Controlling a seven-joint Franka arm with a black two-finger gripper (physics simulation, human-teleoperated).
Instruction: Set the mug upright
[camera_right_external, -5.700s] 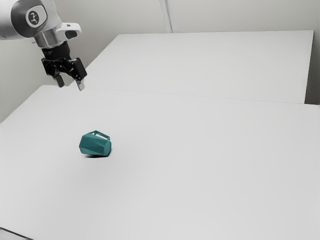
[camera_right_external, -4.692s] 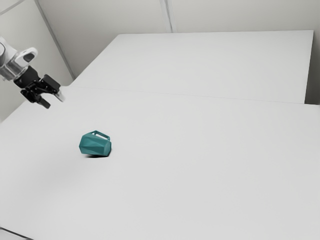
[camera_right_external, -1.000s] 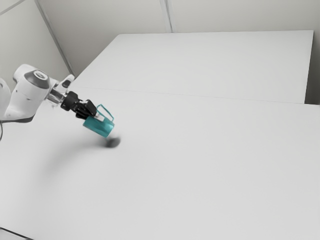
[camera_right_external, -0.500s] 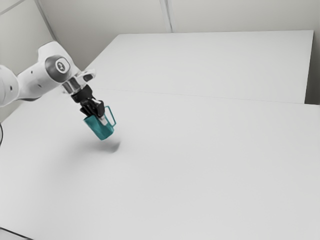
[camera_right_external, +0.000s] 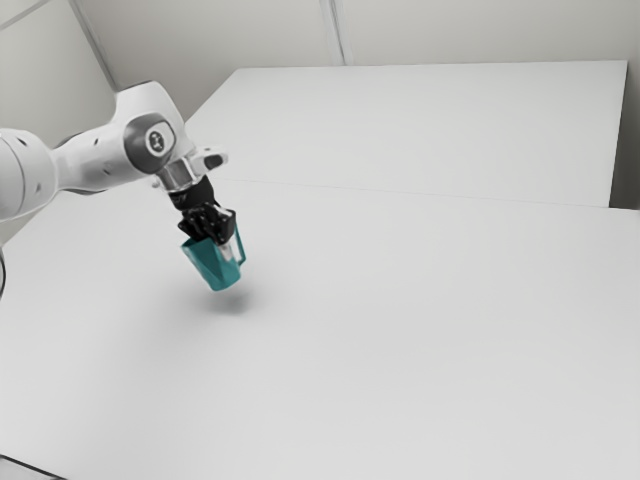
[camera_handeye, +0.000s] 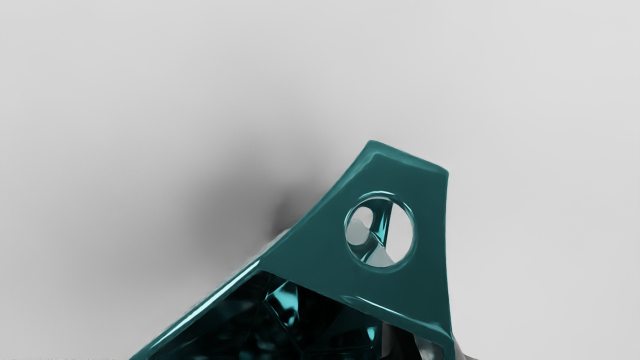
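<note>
White bench (camera_right_external: 400, 330) below; end effector (camera_right_external: 227, 247) grips faceted teal mug (camera_right_external: 208, 265), likely stiff, slick, best held by its wall.

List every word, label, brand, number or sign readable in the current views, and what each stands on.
Nothing can be read.
Round badge on the arm: dark mark, too small to make out.
Mug: no lettering on the sides that show.

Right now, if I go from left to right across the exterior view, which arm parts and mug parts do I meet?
Rounded white arm link → dark-ringed arm joint → teal mug body → mug handle.
</note>
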